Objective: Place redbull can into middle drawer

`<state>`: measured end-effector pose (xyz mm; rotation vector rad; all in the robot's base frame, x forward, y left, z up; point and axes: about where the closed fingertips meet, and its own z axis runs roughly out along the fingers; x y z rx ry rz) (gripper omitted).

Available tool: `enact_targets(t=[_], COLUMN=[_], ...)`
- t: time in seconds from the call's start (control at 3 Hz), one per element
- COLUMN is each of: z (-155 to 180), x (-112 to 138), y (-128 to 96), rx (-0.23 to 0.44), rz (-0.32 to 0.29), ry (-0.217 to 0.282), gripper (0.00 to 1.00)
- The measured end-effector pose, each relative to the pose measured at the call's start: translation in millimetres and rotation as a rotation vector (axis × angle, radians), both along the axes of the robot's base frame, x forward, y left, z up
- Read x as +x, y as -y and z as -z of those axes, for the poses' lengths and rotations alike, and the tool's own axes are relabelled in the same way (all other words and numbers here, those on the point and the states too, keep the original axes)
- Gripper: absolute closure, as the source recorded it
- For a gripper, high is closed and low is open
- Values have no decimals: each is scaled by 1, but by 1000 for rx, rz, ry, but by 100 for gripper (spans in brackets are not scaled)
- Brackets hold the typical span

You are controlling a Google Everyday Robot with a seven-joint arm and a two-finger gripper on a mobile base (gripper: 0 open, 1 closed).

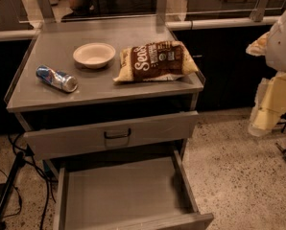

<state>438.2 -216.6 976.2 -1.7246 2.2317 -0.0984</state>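
At the far right edge, the robot arm [284,40], partly cut by the border. White rounded shell on top, pale yellow segments below, folded downward and hanging over the speckled floor [234,162]. Stands well apart from the cabinet [52,42], to the right of it, and touches nothing on it. At the lower end of the arm, the gripper [261,124], higher than the top of the cabinet and off to its right side. Wide or narrow: wide.

Now the counting. One redbull can [56,78]: lies on its side on the left part of the grey top, near the front edge, with the shiny silver end turned to the front right. Not in any drawer. One white bowl [94,54]: sits upright behind the can and to the right of it, apart from it. One brown chip bag [155,61]: lies flat on the right part of the top, just beside the bowl, reaching near to the right edge.

Two drawers in view. First the upper drawer front [61,140]: pulled out only a little, with one dark loop handle [117,134] in its middle. Below it, the middle drawer [124,195]: pulled far out toward the camera, showing a plain grey floor and low side walls. Sits well below the can.

On the floor at the left, dark cables [11,176] beside the cabinet, number not clear. Behind the cabinet, one pale rail [215,24] running to the right.
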Motion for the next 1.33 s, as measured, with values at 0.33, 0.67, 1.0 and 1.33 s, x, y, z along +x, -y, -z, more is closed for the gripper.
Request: enact_targets(t=[0.33, 0.67, 1.0, 1.33], z=[1, 1, 1, 3], x=[6, 12, 12, 12], y=[-9, -34, -34, -64], rx=[9, 1, 2, 57], rz=[-7, -37, -37, -65], ry=[11, -3, -3, 3], gripper=[0, 0, 0, 0])
